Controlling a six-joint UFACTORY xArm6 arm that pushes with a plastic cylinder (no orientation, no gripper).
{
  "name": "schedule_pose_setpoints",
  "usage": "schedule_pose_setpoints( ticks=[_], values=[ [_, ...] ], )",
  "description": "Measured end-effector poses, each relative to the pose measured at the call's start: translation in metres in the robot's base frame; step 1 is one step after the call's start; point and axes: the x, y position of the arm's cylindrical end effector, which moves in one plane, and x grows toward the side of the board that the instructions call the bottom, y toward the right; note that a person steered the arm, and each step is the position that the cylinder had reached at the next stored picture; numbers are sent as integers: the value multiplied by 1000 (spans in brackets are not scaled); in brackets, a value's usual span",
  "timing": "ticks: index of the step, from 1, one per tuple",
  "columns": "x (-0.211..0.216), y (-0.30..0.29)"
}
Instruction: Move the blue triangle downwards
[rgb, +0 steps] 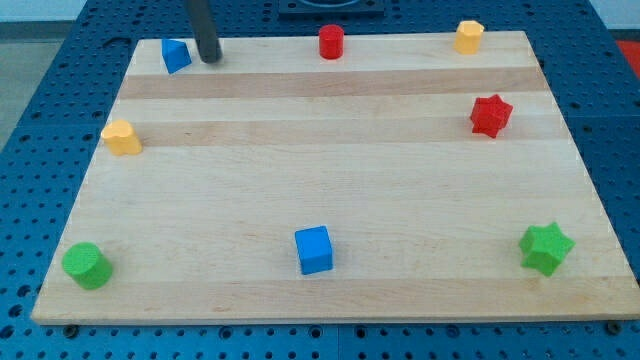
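Note:
The blue triangle (176, 55) lies at the top left of the wooden board (330, 180), close to the board's top edge. My tip (210, 58) stands just to the right of it, a small gap away, at about the same height in the view. The dark rod rises from the tip out of the view's top.
A red cylinder (331, 42) and a yellow block (468, 36) sit along the top edge. A red star (490, 115) is at the right, a yellow block (121, 137) at the left. Along the bottom are a green cylinder (87, 265), a blue cube (313, 250) and a green star (546, 248).

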Motion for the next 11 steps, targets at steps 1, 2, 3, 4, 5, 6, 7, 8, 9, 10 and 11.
schedule_pose_setpoints(
  ticks=[1, 2, 3, 4, 5, 6, 7, 8, 9, 10, 11],
  values=[
    [6, -5],
    [-47, -5],
    [-68, -10],
    [-67, -72],
    [-32, -100],
    [-6, -84],
    [19, -54],
    [45, -20],
    [59, -7],
    [57, -12],
    [34, -3]
  ],
)
